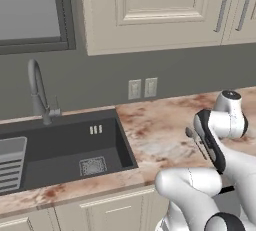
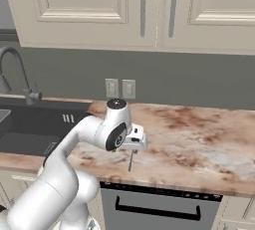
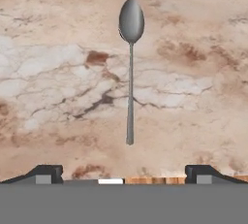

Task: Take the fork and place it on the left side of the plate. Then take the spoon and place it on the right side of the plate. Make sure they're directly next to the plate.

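The spoon (image 3: 131,72) lies flat on the marbled counter (image 3: 58,72), its dark oval bowl pointing away from the hand and its slim handle running back toward me. My gripper (image 3: 123,174) hovers above the handle end, open, with one fingertip on each side and nothing between them. From the left base camera the spoon (image 1: 190,135) shows just left of my forearm. In the right base view my hand (image 2: 134,140) hangs over the spoon's handle (image 2: 130,162) near the counter's front edge. The fork and the plate are out of view.
A dark sink (image 1: 65,150) with a grey faucet (image 1: 37,92) and a slatted rack (image 1: 11,162) lies to the left. Two wall outlets (image 1: 142,88) sit on the backsplash. Upper cabinets (image 2: 99,10) hang above; a dishwasher front (image 2: 159,206) is below the counter edge.
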